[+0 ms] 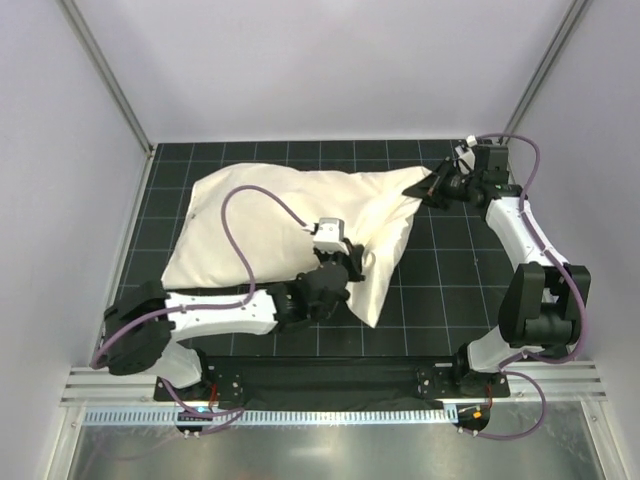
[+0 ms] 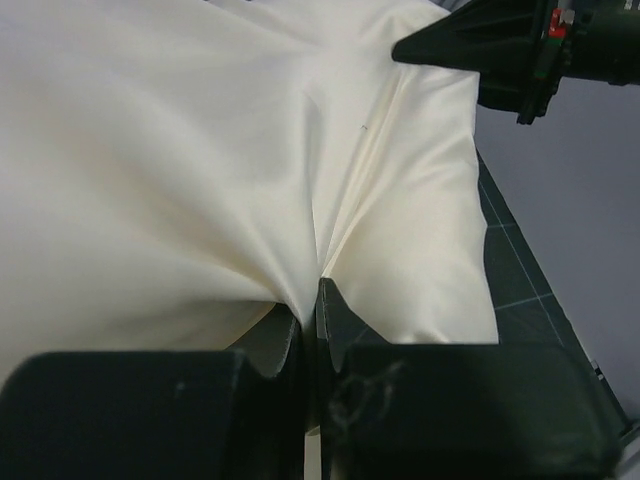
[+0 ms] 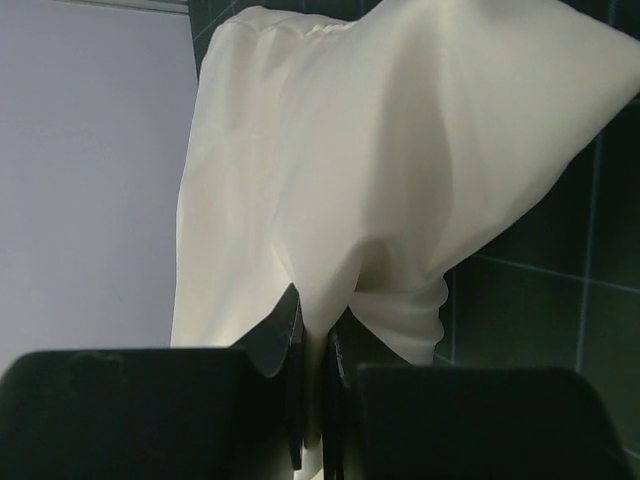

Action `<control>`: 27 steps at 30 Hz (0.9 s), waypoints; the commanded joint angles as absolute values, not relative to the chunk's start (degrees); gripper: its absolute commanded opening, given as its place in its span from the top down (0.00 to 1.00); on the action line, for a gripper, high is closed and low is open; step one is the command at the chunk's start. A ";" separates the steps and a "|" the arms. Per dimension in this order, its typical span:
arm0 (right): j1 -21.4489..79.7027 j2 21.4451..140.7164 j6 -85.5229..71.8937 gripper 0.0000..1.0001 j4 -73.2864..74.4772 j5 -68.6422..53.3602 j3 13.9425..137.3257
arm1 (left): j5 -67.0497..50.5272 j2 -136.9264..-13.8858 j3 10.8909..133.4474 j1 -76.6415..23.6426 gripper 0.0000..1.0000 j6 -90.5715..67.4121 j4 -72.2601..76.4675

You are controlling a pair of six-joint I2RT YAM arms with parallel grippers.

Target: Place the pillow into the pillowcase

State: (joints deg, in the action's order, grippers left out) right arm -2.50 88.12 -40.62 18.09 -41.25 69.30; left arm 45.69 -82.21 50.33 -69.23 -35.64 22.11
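The cream pillowcase [image 1: 285, 225] lies bulging across the black grid mat [image 1: 450, 285], stretched between my two grippers. No separate pillow shows; the bulge hints that it is inside, hidden by the cloth. My left gripper [image 1: 352, 262] is shut on a fold of the pillowcase [image 2: 200, 150] at its near right edge, fingertips closed [image 2: 318, 292]. My right gripper [image 1: 425, 187] is shut on the far right corner of the pillowcase [image 3: 400, 130], cloth pinched between its fingers [image 3: 318, 310]. The right gripper also shows in the left wrist view [image 2: 470, 45].
Pale walls with metal corner posts [image 1: 105, 75] close in the mat on the left, back and right. A metal rail [image 1: 330, 412] runs along the near edge by the arm bases. Bare mat shows right of the pillowcase.
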 commanded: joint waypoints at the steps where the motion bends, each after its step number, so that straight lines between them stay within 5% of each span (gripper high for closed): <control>1: -8.78 88.06 -34.81 0.96 11.93 -33.49 71.01 | 52.03 -85.49 53.96 -73.91 1.00 -35.77 28.83; 6: -10.19 91.93 -31.21 0.96 17.13 -30.77 73.91 | 52.11 -92.80 57.82 -77.51 0.99 -38.14 28.74; 8: -10.20 92.46 -30.67 0.94 18.54 -28.57 74.79 | 54.04 -96.58 59.84 -79.53 0.90 -36.13 28.83; 10: -10.46 93.43 -30.24 0.83 19.77 -26.82 75.58 | 56.94 -98.95 63.43 -82.70 0.67 -33.50 28.74; 11: -10.72 93.69 -30.06 0.72 20.38 -26.02 76.80 | 57.39 -101.05 64.41 -84.18 0.50 -31.31 28.57; 12: -10.81 93.95 -29.54 0.51 21.87 -25.32 77.60 | 57.48 -101.68 65.29 -84.81 0.40 -30.85 28.39; 13: -10.90 94.13 -29.18 0.41 22.49 -23.75 79.09 | 57.05 -102.30 66.35 -85.16 0.32 -31.55 27.95; 15: -10.99 93.78 -28.31 0.31 25.12 -21.98 80.85 | 54.77 -102.39 67.14 -85.34 0.13 -34.00 24.55; 19: -10.99 91.24 -26.72 0.10 26.72 -19.17 81.48 | 50.73 -101.17 71.01 -85.34 0.07 -39.01 14.79; 27: -10.72 83.07 -26.80 0.08 26.72 -19.85 76.73 | 30.96 -89.84 71.04 -74.64 0.00 -51.32 -3.69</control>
